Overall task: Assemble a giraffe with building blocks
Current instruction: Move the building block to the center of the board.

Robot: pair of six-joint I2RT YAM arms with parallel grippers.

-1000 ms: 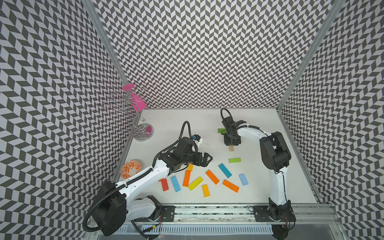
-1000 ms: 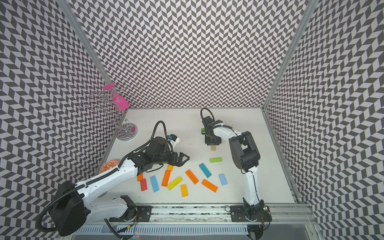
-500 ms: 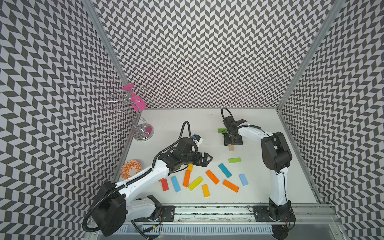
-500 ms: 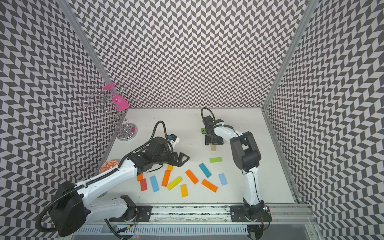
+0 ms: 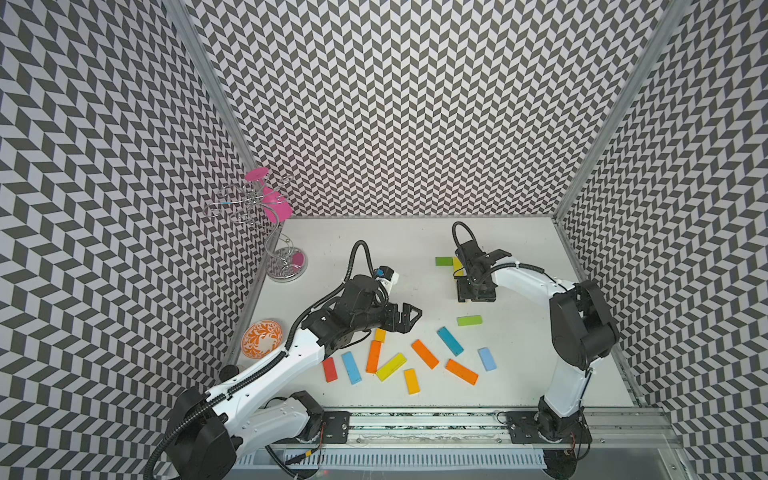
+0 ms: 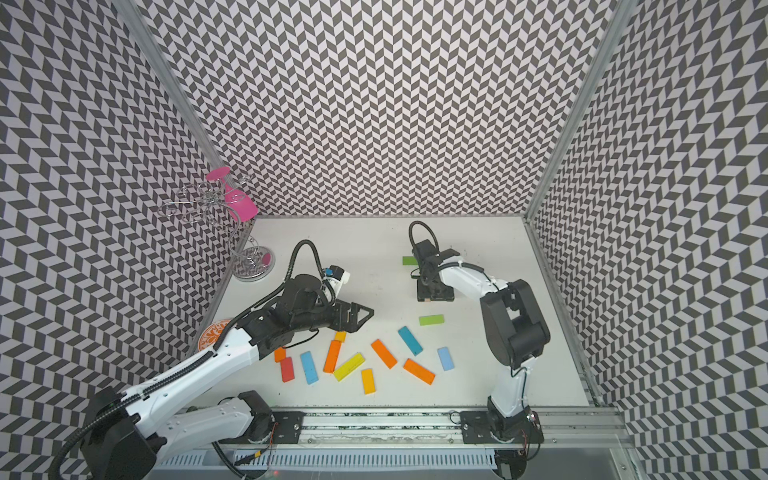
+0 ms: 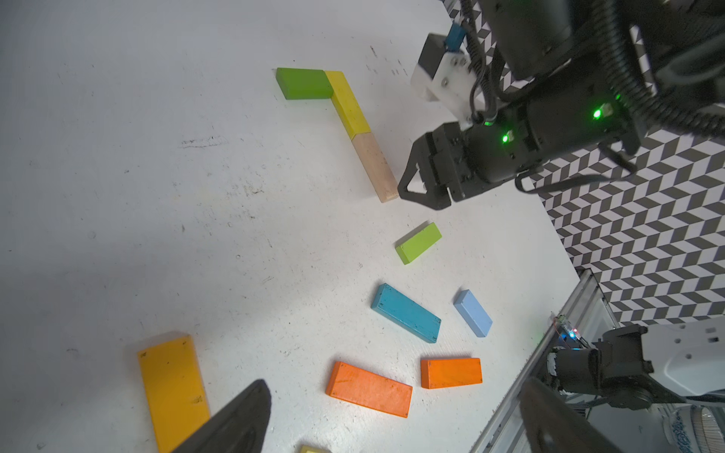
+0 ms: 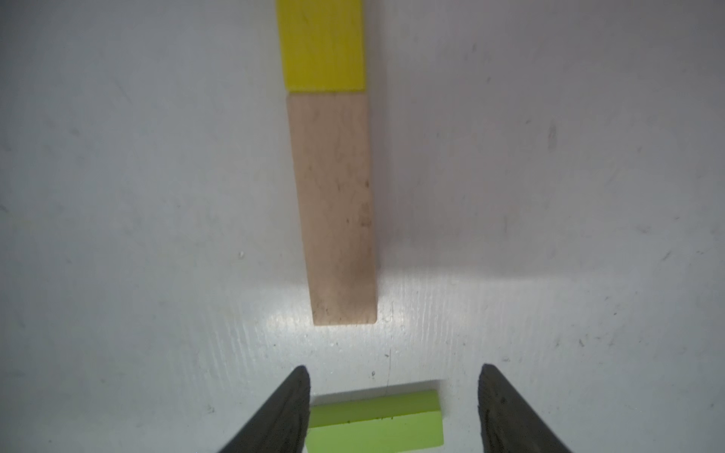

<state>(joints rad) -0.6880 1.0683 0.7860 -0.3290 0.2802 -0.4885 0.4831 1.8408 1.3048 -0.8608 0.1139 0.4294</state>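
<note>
- Nearest the front rail (image 5: 415,419), the loose building blocks (image 5: 391,367) are scattered flat on the white table (image 5: 332,249): red, blue, orange and yellow.
- An orange-patterned bowl (image 5: 262,343) is set at the table's left edge.
- Just behind them, the left gripper (image 5: 410,318) is held above the table, jaws spread wide, nothing between.
- A light green block (image 5: 469,331) is laid alone behind the scatter.
- Farther back, the right gripper (image 8: 392,370) is held low at the near end of the tan block (image 8: 337,211), jaws parted and empty.
- The tan block is butted end to end with a yellow block (image 7: 348,104), whose far end is met by a dark green block (image 7: 304,83), making an L.
- A wire stand (image 5: 286,257) with a pink glass (image 5: 276,208) is placed in the far left corner.
</note>
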